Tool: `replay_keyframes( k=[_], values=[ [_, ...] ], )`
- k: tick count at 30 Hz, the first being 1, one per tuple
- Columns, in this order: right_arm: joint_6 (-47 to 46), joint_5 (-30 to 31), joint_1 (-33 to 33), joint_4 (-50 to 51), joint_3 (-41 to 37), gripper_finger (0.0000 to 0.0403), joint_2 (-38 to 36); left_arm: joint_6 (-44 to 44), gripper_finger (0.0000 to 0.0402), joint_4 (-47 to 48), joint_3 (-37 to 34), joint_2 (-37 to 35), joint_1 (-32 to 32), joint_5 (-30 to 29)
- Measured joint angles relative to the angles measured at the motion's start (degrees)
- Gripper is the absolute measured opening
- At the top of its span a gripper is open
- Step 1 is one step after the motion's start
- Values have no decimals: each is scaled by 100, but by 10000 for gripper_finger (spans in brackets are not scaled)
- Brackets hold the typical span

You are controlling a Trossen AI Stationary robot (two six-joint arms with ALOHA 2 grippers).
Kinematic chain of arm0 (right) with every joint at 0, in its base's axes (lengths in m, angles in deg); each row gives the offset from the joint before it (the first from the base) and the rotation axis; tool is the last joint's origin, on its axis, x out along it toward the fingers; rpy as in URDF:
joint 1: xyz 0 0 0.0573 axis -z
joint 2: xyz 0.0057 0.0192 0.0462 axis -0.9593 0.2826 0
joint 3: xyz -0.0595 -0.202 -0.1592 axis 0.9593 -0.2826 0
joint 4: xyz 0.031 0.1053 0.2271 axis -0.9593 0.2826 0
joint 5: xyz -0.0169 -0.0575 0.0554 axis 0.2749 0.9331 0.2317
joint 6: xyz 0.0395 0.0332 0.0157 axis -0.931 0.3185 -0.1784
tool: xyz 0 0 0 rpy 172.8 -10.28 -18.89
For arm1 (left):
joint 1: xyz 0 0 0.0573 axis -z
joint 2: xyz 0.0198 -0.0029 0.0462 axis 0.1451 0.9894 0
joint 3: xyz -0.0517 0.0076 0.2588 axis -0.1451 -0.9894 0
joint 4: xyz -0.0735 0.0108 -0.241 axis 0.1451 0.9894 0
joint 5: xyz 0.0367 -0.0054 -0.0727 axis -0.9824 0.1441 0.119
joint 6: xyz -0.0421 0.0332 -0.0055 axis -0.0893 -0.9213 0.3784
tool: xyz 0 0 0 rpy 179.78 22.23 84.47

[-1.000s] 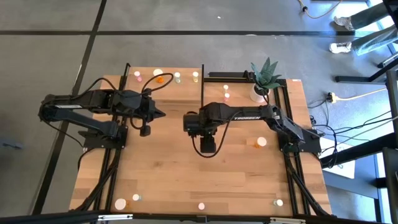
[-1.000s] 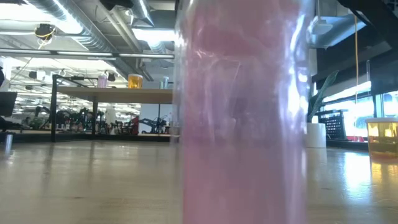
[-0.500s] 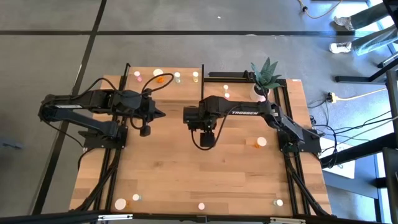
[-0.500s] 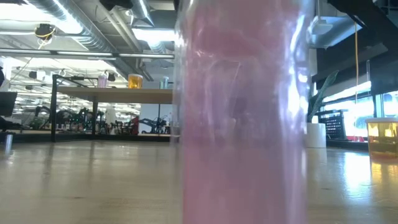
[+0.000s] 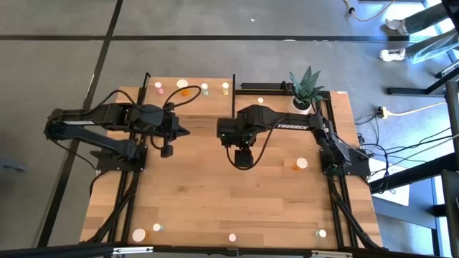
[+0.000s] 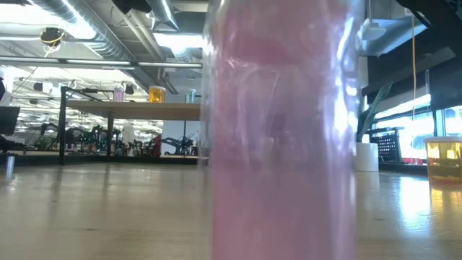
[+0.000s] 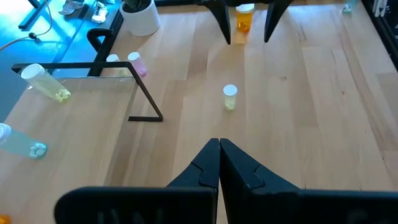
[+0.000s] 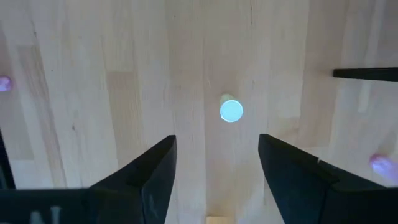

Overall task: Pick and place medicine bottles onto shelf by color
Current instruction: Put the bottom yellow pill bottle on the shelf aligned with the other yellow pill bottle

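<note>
My right gripper (image 8: 216, 139) hangs open over the middle of the table (image 5: 244, 158), pointing down. Below it a yellowish medicine bottle (image 8: 231, 111) with a white cap stands upright on its base, clear of both fingers. The same bottle (image 7: 230, 98) shows between my two grippers. My left gripper (image 7: 219, 155) is shut and empty, left of centre (image 5: 183, 131). The shelf (image 6: 130, 108) at the far edge (image 5: 215, 87) carries a few bottles. A pink bottle (image 6: 281, 130) stands right before the low camera.
An orange bottle (image 5: 297, 164) stands right of my right gripper. More small bottles stand along the near edge (image 5: 138, 234), (image 5: 232, 237), (image 5: 321, 233). A potted plant (image 5: 305, 89) sits at the far right. Black frame posts (image 7: 140, 99) rise near the shelf.
My right gripper has risen and drawn toward the table's far edge, staying open and pointing down. The yellowish bottle stands where it was. My left arm has kept still.
</note>
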Motion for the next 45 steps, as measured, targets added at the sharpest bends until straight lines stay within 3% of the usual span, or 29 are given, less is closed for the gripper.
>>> replay_keyframes(
  k=[7,12,17,22,26,31,35,45],
  values=[
    [-340,-184,-27,-4,-4,228,-322,-4,0,81,0,0,-2,0],
    [-939,489,-140,-12,8,228,-695,-42,0,85,0,0,0,0],
    [-1203,666,-367,-141,-243,228,-736,-53,0,87,0,0,0,3],
    [-1224,896,-454,-503,-1166,228,-1057,-55,0,83,0,2,0,2],
    [-1364,577,-415,-936,-2417,228,-1464,-50,0,49,0,2,-2,-2],
    [-1512,209,-306,-2450,-3671,228,-2154,-26,0,10,0,0,2,-321],
    [-1383,313,-280,-3293,-4115,228,-2260,-24,0,7,-1,0,2,-456],
    [-729,443,-199,-4134,-5009,228,-2210,-8,0,-7,0,2,-2,-476]
  ],
)
